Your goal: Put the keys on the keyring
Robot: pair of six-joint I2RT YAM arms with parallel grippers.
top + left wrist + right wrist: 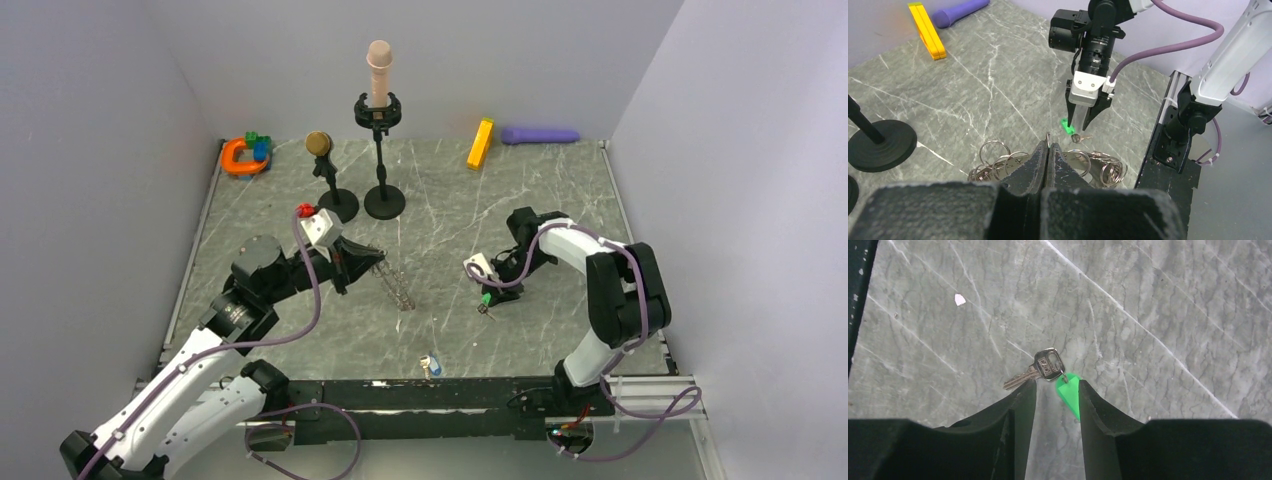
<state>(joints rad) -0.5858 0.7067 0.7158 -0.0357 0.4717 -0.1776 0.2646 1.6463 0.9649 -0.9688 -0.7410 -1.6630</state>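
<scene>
The keyring (397, 287) is a silver-coloured metal piece with several small split rings along its rim. It hangs from my left gripper (372, 262), whose jaws are pressed shut on one small ring (1048, 141). The rest of the keyring (998, 161) spreads out below. The green key (484, 298) lies on the table, a silver key (1040, 367) with a green tag (1068, 390). My right gripper (1055, 386) is open and straddles the tag, which lies against the right finger's inner face. It also shows in the left wrist view (1079, 124). The red key (304, 210) lies by the left wrist camera.
Two stands with round black bases (338, 205) (385, 202) stand behind the left gripper, each holding a microphone. A yellow block (480, 143), a purple microphone (540, 134) and an orange toy (240, 157) lie at the back. A small blue-white item (430, 365) lies near the front edge.
</scene>
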